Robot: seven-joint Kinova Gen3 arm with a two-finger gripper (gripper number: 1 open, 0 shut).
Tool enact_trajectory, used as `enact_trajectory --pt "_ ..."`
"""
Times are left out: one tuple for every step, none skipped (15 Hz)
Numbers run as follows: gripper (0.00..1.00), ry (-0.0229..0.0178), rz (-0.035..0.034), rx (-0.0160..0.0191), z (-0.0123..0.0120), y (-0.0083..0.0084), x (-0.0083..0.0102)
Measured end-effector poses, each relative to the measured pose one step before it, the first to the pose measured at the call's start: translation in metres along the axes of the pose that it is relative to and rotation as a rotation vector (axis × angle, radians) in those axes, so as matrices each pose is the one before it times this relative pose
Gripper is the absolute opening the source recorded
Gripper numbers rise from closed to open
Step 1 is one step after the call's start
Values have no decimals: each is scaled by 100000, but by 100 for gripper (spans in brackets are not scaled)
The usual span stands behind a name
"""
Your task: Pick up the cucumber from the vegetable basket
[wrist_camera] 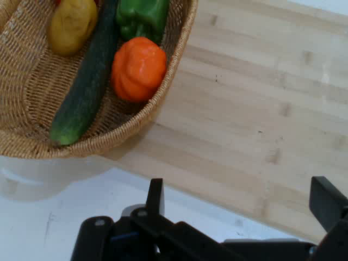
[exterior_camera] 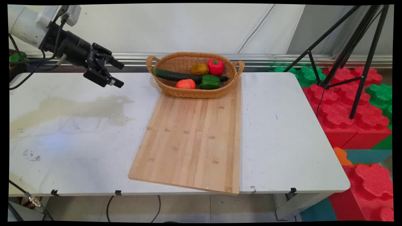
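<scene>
My claw (exterior_camera: 116,73) wide open, empty, above counter (exterior_camera: 282,125), left of veg basket (exterior_camera: 194,91) on board (exterior_camera: 191,141).

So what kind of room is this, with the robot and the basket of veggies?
Probably a robot lab or test room, not a kitchen. A robot gripper hangs open over a plain white table, a tripod stands beside it, and big foam blocks cover the floor.

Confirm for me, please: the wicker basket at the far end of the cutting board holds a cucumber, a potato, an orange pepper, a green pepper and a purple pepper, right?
Not quite: the fifth item is a red pepper, not purple, as the main view shows. The wicker basket on the cutting board otherwise holds the cucumber, potato, orange pepper and green pepper.
</scene>
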Motion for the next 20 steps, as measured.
enact_trajectory --pt "100 112 -237 139 31 -62 39" --pt "100 104 -215 199 34 -65 53" --pt "100 245 -316 316 59 -109 101" --pt "100 420 -538 563 108 -177 167" --pt "100 480 -480 666 143 -202 216" --pt "100 452 -246 655 172 -207 240" --pt "100 559 -159 884 268 -258 325" --pt "100 462 38 890 347 -256 363" --pt "100 255 118 799 360 -216 331" --pt "100 186 -1 597 265 -148 238" --pt "100 213 -113 880 444 -217 370" --pt "100 125 -123 594 304 -149 245" --pt "100 99 -75 920 501 -227 390" --pt "100 -89 140 623 352 -157 250" --pt "100 -386 425 840 574 -228 338" --pt "100 -386 454 621 419 -159 224" --pt "100 -871 594 984 663 -256 244" --pt "100 -743 353 885 591 -218 203" --pt "100 -828 214 814 610 -206 182" --pt "100 -1264 690 1294 877 -316 227"
